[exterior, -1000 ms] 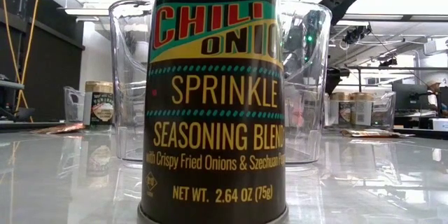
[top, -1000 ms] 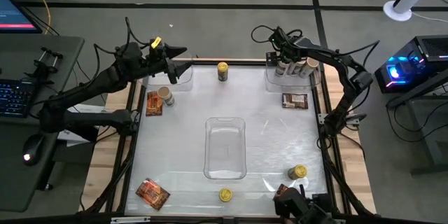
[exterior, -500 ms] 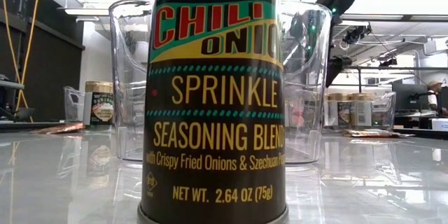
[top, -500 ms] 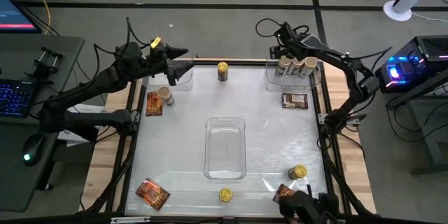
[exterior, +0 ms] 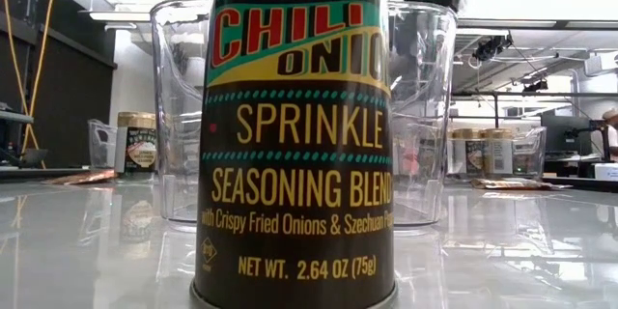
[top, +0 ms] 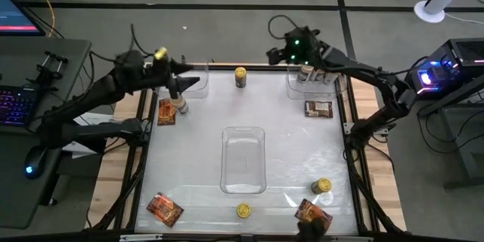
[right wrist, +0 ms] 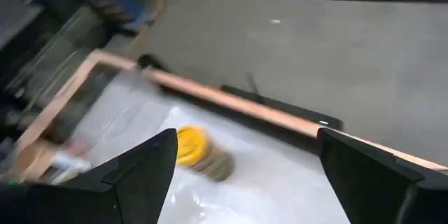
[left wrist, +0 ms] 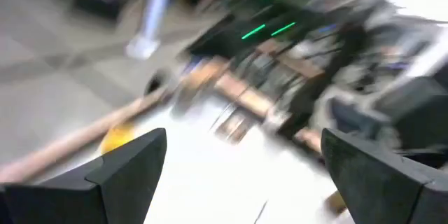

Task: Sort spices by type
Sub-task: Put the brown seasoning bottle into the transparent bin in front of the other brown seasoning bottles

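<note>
Spice jars untouched, left tool (left wrist: pixel 241 164) wide open, right tool (right wrist: pixel 245 168) open, empty

- High view: the whole table (top: pixel 287 151) and both arms are seen from straight above.
- Low view: taken level at table height, very close behind a yellow-lidded jar (exterior: pixel 294 135) that blocks the middle.
- Left wrist view: directed across the table's far edge; blurred.
- Right wrist view: aimed toward the far edge, where the far yellow-lidded jar (right wrist: pixel 194 150) (top: pixel 240 76) is shared with the high view.

The nearest jar (exterior: pixel 294 135) reads "CHILI ONIO… SPRINKLE SEASONING BLEND, NET WT. 2.64 OZ (75g)".
</note>
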Tool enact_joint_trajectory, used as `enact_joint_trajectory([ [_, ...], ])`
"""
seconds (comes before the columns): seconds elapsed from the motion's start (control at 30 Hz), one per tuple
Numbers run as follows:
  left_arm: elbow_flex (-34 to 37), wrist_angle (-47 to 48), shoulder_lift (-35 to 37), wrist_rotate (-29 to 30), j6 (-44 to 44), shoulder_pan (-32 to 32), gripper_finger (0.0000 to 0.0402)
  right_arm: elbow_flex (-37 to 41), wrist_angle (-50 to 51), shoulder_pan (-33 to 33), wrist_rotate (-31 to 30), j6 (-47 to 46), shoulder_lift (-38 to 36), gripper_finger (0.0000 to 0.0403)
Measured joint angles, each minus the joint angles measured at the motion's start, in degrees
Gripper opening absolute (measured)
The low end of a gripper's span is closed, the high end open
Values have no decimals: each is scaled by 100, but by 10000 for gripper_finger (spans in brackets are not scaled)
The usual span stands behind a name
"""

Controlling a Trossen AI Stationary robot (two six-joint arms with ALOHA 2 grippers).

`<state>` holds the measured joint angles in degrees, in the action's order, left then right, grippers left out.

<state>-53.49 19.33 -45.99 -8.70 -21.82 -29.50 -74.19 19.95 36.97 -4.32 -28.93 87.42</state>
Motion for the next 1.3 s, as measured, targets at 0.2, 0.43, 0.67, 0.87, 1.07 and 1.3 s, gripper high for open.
enact_joint_trajectory([
  [0.2, 0, 2314, -218, 1373, -745, 168, 344, 0, 79, -446, -8, 90, -125, 338],
  [0.43, -244, 3767, -1151, 1729, -1158, 177, 123, 0, 280, -490, 162, 457, -722, 325],
  [0.67, -420, 4402, -1524, 2288, -1228, 184, 12, 0, 1327, -709, 235, 702, -1584, 122],
  [0.87, -418, 5114, -1670, 2439, -1349, 184, 1, 0, 2160, -1080, 81, 661, -2114, 19],
  [1.07, -259, 4909, -2028, 2580, -1213, 171, 0, 0, 2159, -1306, -168, 564, -2367, 8],
  [1.3, -257, 4705, -2592, 2838, -1138, 177, 0, 0, 2161, -1355, -163, 541, -2389, 3],
])
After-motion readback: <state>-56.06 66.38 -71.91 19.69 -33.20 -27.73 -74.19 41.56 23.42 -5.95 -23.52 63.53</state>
